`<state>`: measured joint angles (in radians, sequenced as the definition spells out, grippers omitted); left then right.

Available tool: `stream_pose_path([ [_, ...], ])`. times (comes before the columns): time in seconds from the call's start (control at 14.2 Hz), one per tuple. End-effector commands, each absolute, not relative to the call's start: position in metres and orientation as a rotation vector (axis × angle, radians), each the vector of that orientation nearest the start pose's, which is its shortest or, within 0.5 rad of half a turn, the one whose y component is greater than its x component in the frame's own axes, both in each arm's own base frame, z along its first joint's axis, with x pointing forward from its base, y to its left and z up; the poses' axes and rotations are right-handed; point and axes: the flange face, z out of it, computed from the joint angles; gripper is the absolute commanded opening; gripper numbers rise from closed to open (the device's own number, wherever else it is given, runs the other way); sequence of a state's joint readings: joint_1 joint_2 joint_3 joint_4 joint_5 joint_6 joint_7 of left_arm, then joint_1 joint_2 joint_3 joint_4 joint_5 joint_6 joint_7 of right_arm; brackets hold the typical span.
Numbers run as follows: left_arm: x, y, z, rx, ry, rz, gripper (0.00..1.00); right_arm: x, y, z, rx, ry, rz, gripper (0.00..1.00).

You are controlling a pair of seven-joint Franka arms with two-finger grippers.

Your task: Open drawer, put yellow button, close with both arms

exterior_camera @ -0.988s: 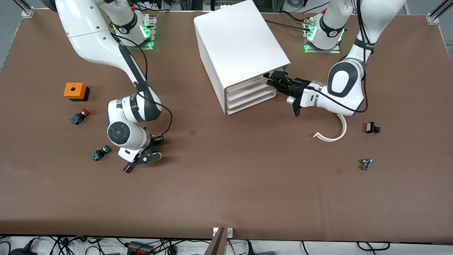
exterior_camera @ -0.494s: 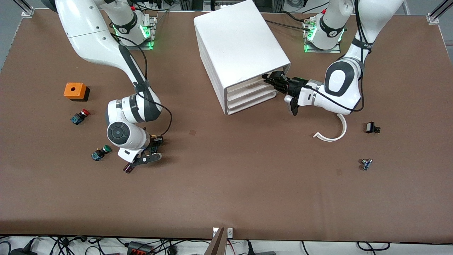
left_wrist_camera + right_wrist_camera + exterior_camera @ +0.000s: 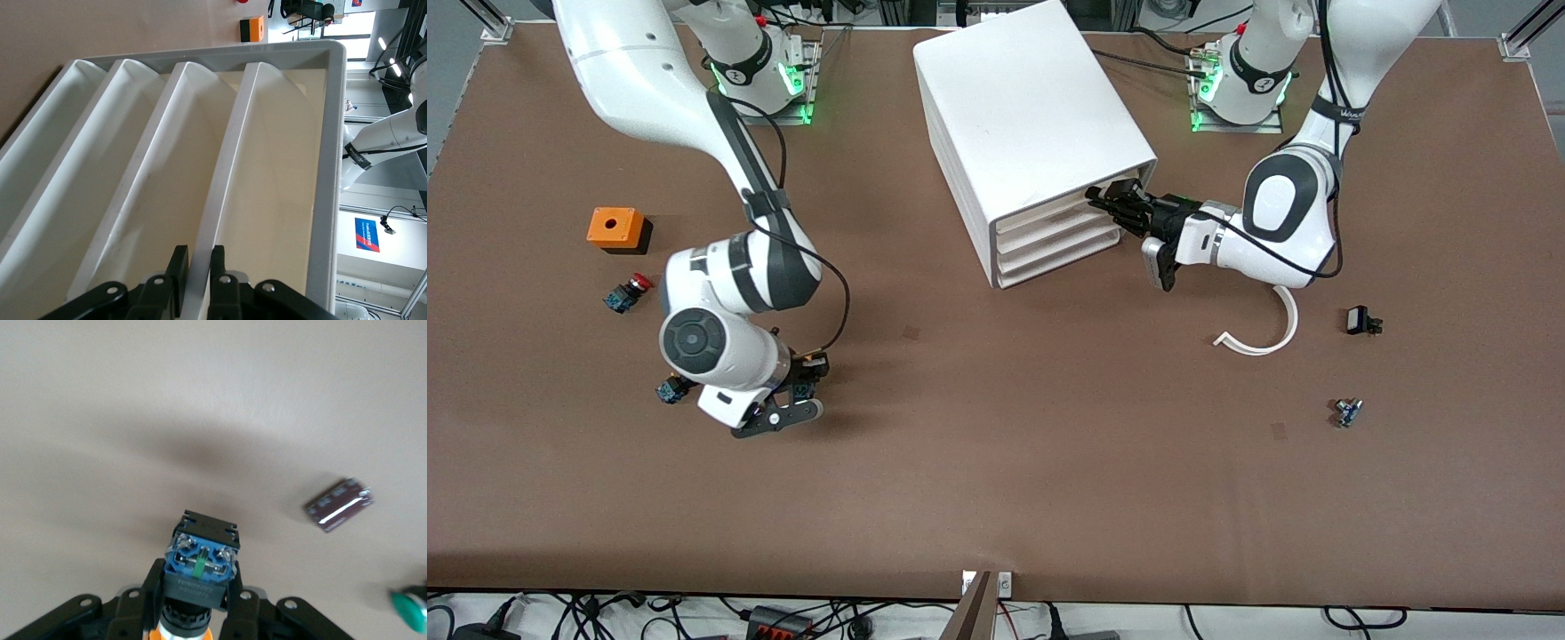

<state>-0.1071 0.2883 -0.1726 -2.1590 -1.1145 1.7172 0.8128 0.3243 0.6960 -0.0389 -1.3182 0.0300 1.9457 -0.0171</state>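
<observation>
The white cabinet (image 3: 1023, 107) stands at the table's middle, near the bases, with its stacked drawers flush. My left gripper (image 3: 1110, 197) is at the uppermost drawer's front (image 3: 1049, 210). In the left wrist view its fingers (image 3: 178, 267) are pinched on that drawer's white front lip (image 3: 230, 160). My right gripper (image 3: 800, 378) is shut on the yellow button (image 3: 811, 363) and holds it low over the table toward the right arm's end. The right wrist view shows the button's blue base (image 3: 200, 561), black neck and orange cap between the gripper's (image 3: 198, 580) fingers.
A green-capped switch (image 3: 669, 389), a red-capped switch (image 3: 628, 292) and an orange box (image 3: 615, 228) lie toward the right arm's end. A dark cylinder (image 3: 338, 505) lies near the right gripper. A white curved strip (image 3: 1267, 333) and two small parts (image 3: 1360, 320) (image 3: 1348, 411) lie toward the left arm's end.
My left gripper has closed on the top drawer's front lip. My right arm has shifted toward its end of the table with the yellow button and now partly covers the green-capped switch.
</observation>
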Motion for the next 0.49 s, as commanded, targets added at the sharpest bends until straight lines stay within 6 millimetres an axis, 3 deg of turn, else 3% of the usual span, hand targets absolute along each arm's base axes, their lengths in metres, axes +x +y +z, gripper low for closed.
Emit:
stream_pose_path([
  [0.0, 0.510, -0.204, 0.270, 1.951, -0.459, -0.375, 0.00, 0.706, 0.231, 0.397, -3.082, -0.531, 0.056, 0.00],
  [0.14, 0.536, -0.185, 0.266, 1.971, -0.467, -0.349, 0.00, 0.698, 0.254, 0.410, -3.053, -0.573, 0.052, 0.00],
  [0.28, 0.554, -0.175, 0.265, 1.985, -0.476, -0.328, 0.00, 0.685, 0.277, 0.441, -3.013, -0.613, -0.001, 0.00],
  [0.42, 0.567, -0.165, 0.263, 1.999, -0.479, -0.314, 0.01, 0.668, 0.312, 0.447, -2.998, -0.648, -0.007, 0.00],
])
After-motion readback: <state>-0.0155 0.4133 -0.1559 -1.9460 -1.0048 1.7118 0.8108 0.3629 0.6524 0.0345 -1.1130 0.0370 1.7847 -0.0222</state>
